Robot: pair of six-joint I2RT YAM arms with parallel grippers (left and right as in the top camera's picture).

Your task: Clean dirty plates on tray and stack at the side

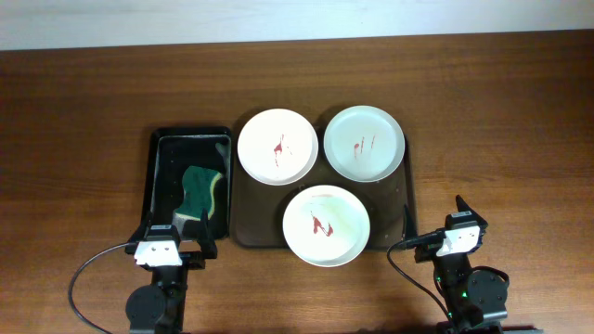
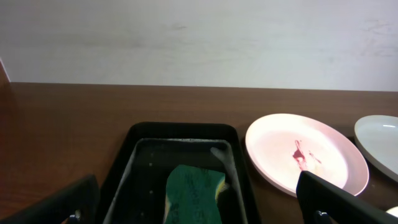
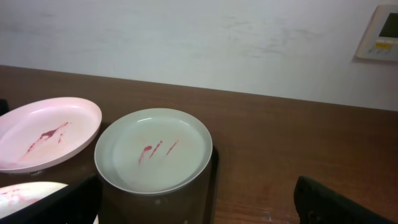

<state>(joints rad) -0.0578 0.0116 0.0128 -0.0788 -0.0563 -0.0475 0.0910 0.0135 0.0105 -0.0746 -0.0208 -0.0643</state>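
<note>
Three white plates with red smears lie on the dark brown tray [image 1: 401, 199]: one back left [image 1: 278, 147], one back right [image 1: 364, 143], one at the front [image 1: 326, 224]. My left gripper [image 1: 176, 237] is open and empty at the near end of the black tray, left of the plates. My right gripper [image 1: 433, 215] is open and empty just right of the brown tray. The left wrist view shows the back-left plate [image 2: 305, 158] and the edge of another [image 2: 380, 140], beyond the open gripper [image 2: 198, 183]. The right wrist view shows the back-right plate [image 3: 152, 152], the back-left plate [image 3: 43, 134], the front plate's edge [image 3: 25, 190], and the open gripper [image 3: 198, 186].
A smaller black tray [image 1: 160, 176] holding a green sponge [image 1: 202, 190] lies left of the brown tray; both show in the left wrist view, the tray [image 2: 180, 130] and the sponge [image 2: 196, 193]. Bare wooden table [image 1: 501, 139] lies to the right. A wall lies behind the table.
</note>
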